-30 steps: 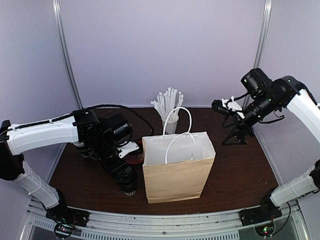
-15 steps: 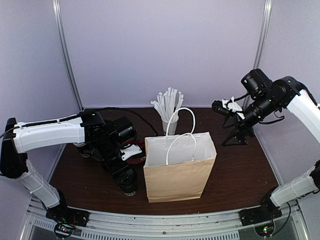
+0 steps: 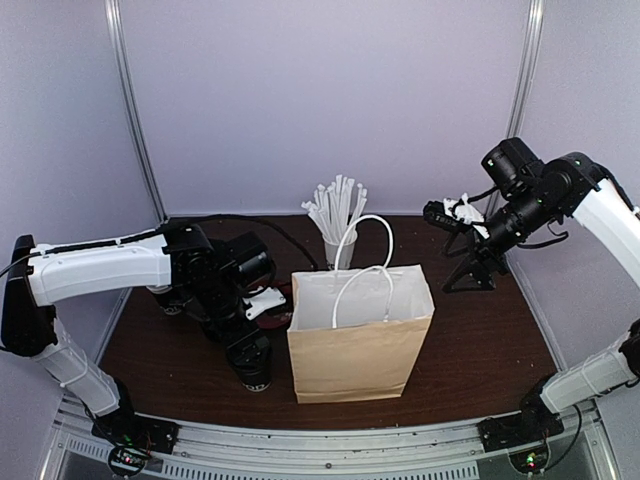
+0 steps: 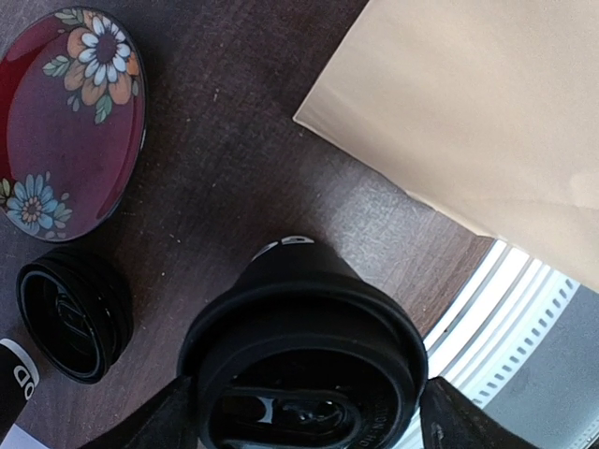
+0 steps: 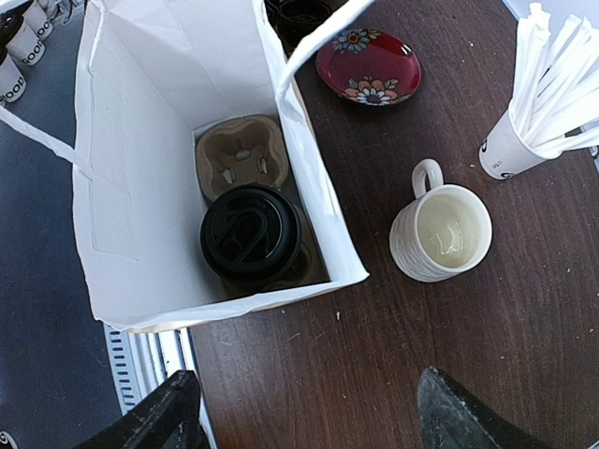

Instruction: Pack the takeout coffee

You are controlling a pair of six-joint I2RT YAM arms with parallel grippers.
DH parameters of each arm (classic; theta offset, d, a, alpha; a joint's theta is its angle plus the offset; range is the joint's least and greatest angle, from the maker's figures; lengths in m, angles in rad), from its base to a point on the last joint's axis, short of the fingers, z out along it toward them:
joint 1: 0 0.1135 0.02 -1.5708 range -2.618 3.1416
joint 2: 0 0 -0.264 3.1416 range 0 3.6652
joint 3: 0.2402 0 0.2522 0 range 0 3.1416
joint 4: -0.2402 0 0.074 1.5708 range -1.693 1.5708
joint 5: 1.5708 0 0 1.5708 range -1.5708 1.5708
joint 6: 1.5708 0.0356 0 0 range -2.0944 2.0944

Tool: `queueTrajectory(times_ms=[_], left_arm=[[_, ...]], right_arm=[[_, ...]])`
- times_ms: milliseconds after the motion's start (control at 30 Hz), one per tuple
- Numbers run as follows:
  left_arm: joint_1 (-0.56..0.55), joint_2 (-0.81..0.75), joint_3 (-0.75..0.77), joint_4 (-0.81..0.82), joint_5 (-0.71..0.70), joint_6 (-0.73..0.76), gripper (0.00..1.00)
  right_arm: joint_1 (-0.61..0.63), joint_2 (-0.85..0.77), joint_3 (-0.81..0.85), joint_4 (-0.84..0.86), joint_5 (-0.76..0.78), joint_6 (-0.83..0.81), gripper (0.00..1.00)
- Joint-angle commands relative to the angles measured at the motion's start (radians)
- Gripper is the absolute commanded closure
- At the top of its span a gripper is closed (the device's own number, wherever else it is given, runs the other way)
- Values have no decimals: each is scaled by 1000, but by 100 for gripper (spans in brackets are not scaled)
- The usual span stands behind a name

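From above, a takeout coffee cup [image 3: 254, 373] is standing upright on the tabletop [image 3: 480, 330], just beside the left face of the brown paper bag [image 3: 358, 345]. The left hand [image 3: 248, 355] is reaching down over it. The right hand [image 3: 452, 213] is hanging well apart, above the far right of the tabletop, with its fingers spread and holding nothing.

In the left wrist view, the cup's black lid is filling the space between the two fingers [image 4: 154, 426], which are standing wide on either side of it. The lid is hiding the pads, so I cannot tell whether they are pressing the cup or only flanking it. A floral plate [image 4: 70, 122] and a loose black lid [image 4: 75, 313] are lying beyond.

In the right wrist view, the bag is gaping open with a cardboard cup carrier [image 5: 241, 154] at its bottom. A second lidded cup [image 5: 251, 234] is sitting in one slot, and the slot beside it is showing empty.

The cup is probably going to handle as light, thin-walled paper, easy to dent and, if filled, quick to spill. Its lid is likely only pressed on. Gripping the body just below the lid rim, gently and upright, is looking safest.
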Motion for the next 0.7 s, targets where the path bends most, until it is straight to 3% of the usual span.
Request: queueTrajectory(times_ms=[0, 133, 333, 667], left_arm=[[-15, 25, -18, 26, 31, -3, 18], [-20, 16, -25, 3, 24, -10, 20], [-30, -18, -48, -14, -11, -8, 14], [-57, -6, -73, 3, -46, 8, 17]], right_arm=[[-6, 6, 13, 5, -16, 4, 17], [-6, 12, 21, 3, -17, 4, 17], [-5, 19, 30, 2, -22, 3, 17], [-6, 19, 26, 3, -28, 4, 17]])
